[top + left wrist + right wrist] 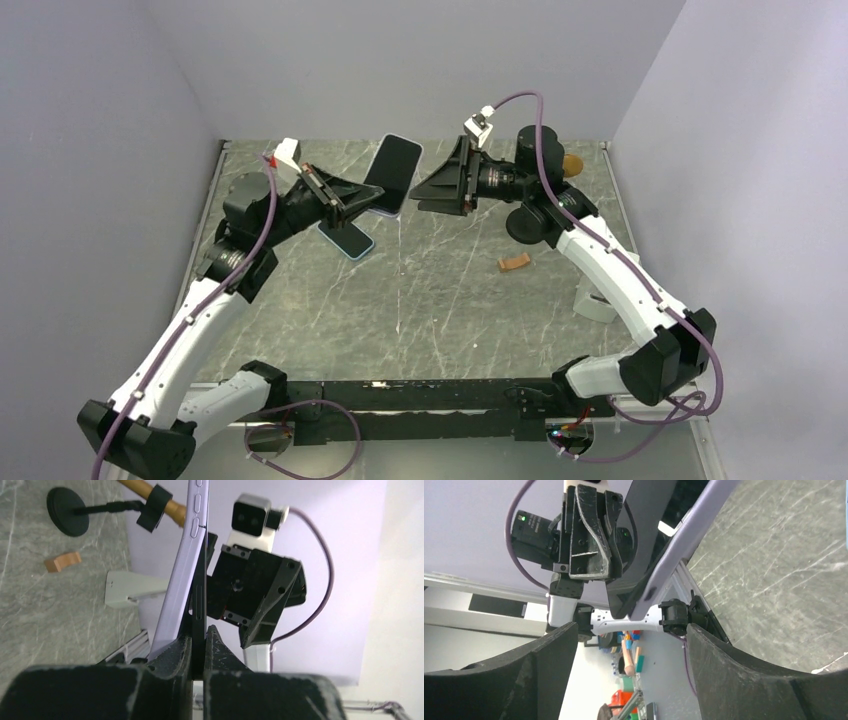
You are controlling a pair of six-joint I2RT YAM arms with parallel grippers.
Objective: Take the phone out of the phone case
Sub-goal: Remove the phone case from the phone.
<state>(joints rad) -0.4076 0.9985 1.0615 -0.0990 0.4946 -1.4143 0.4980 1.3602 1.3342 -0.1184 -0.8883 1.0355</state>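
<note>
Two arms meet high over the desk (440,320), near 12 o'clock. The left pincer (362,203) is clenched on one edge of the dark phone (395,170) and holds it up in the air. The right pincer (418,192) is released, jaws wide, just beside the phone's 3 o'clock edge. Bare desk runs from the middle to 6 o'clock, and walls close three sides. Only the wrist views show the purple phone case (175,590) split from the phone like a V. A small brown piece (513,262) lies at 3 o'clock.

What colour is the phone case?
The phone case is light purple, clearest in the left wrist view.
</note>
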